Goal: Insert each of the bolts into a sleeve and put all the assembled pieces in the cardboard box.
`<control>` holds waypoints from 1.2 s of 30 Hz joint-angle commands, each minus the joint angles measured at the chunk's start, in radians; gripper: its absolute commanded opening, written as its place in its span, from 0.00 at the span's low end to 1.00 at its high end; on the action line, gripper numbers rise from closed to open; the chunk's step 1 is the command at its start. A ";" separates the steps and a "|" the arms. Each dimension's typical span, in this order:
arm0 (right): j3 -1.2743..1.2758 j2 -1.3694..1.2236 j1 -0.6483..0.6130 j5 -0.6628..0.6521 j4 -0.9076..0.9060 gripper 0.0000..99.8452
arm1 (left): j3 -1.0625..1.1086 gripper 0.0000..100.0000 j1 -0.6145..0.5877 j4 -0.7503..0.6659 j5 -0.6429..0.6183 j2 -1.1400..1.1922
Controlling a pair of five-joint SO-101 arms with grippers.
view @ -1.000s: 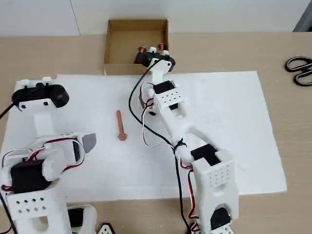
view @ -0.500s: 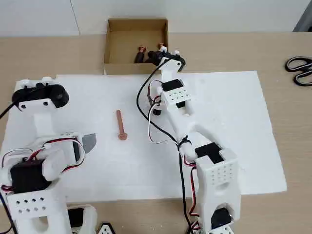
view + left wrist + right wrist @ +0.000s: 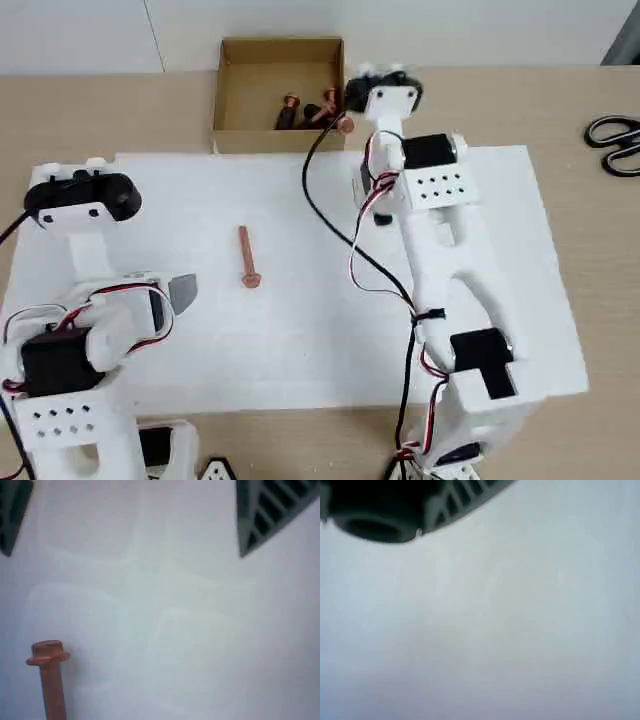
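Notably, the left hand [image 3: 125, 555] is hanging spread, touching nothing; the bolt [image 3: 48, 680] is running out of frame; whether the right hand [image 3: 362, 98] is gripping cannot be told.

Small robotics lab bench or hobby workspace — pale wood-look tabletop [image 3: 100, 110] against a plain light wall [image 3: 400, 30], white sheet [image 3: 500, 260] laid as a work mat, two white plastic, openly wired robot arms [image 3: 440, 230] at its near edge, scissors [image 3: 615, 143] lying aside, small cardboard box [image 3: 250, 85] holding parts
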State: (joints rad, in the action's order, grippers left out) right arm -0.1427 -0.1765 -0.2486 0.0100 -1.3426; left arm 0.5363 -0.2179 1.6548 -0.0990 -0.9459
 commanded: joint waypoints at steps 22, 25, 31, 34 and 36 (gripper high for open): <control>0.163 -0.133 0.012 -0.038 0.044 0.15 | -0.002 0.27 -0.008 -0.023 0.011 -0.012; 0.167 -0.133 0.010 -0.037 0.039 0.15 | -0.002 0.27 -0.008 -0.023 0.011 -0.012; 0.170 -0.140 0.012 -0.035 0.044 0.15 | -0.002 0.27 -0.008 -0.023 0.011 -0.012; 0.170 -0.142 0.010 -0.037 0.050 0.15 | -0.002 0.27 -0.008 -0.023 0.011 -0.012; 0.175 -0.142 0.012 -0.037 0.064 0.15 | -0.002 0.27 -0.008 -0.023 0.011 -0.012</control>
State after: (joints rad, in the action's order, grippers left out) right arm 0.0307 -0.3237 -0.2440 -0.0176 -1.2935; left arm 0.5363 -0.2179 1.6548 -0.0990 -0.9459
